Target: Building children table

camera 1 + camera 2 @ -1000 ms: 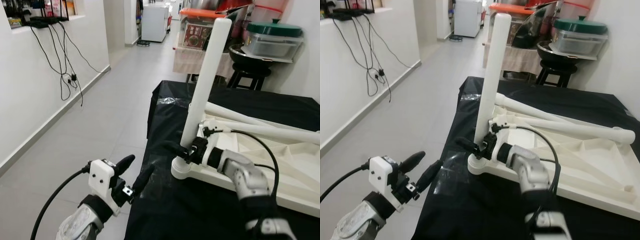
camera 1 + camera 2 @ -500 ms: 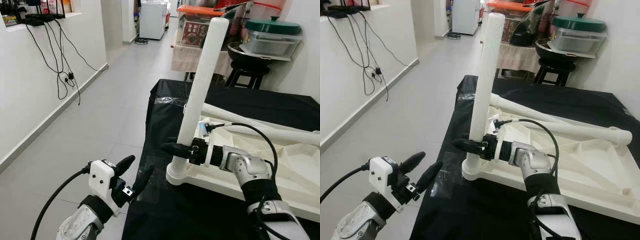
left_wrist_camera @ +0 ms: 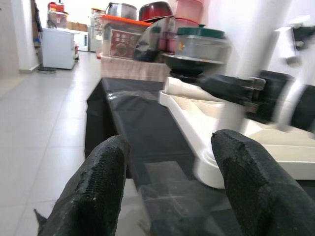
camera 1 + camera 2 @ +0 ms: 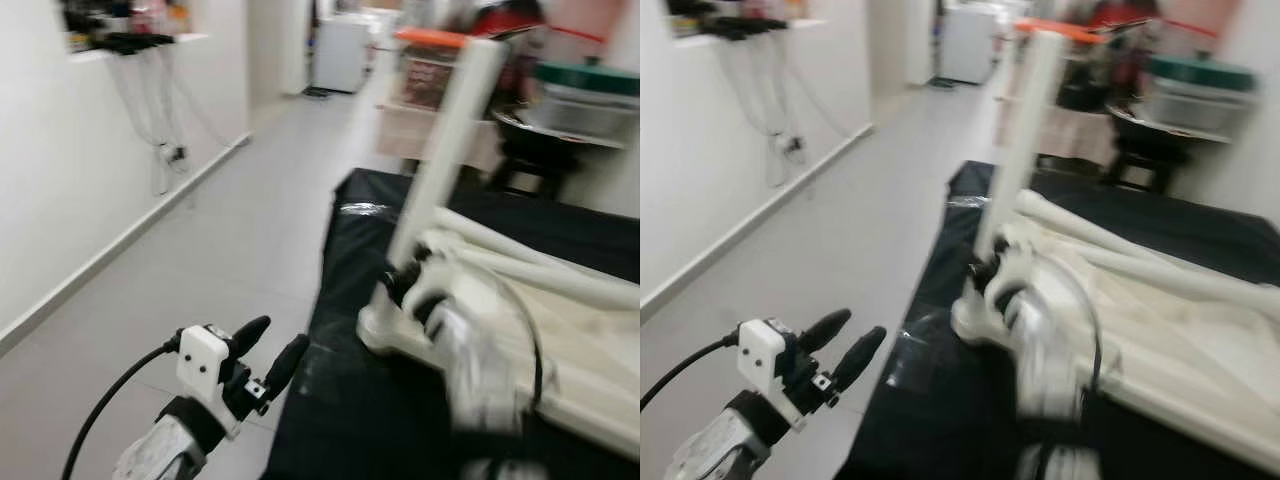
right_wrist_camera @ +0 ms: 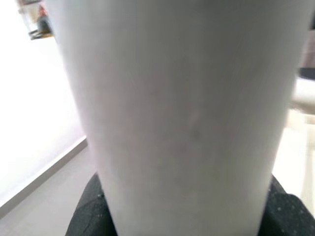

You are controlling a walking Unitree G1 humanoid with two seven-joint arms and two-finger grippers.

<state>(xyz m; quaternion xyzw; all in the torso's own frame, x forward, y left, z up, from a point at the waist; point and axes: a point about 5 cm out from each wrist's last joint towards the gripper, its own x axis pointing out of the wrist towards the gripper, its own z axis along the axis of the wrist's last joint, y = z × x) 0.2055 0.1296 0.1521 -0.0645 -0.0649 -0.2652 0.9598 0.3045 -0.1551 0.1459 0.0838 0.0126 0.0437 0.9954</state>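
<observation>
Bright, even indoor light. Both eye views smear with motion blur, worst from 1 to 5 o'clock around the white leg (image 4: 440, 170); the left tool (image 4: 265, 355) stays sharper. Right wrist view is unfocused.

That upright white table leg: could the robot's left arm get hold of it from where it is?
Probably yes. The left gripper hangs open just off the edge of the black-covered table, and the upright leg stands near that edge, but the right gripper is already at its base.
</observation>
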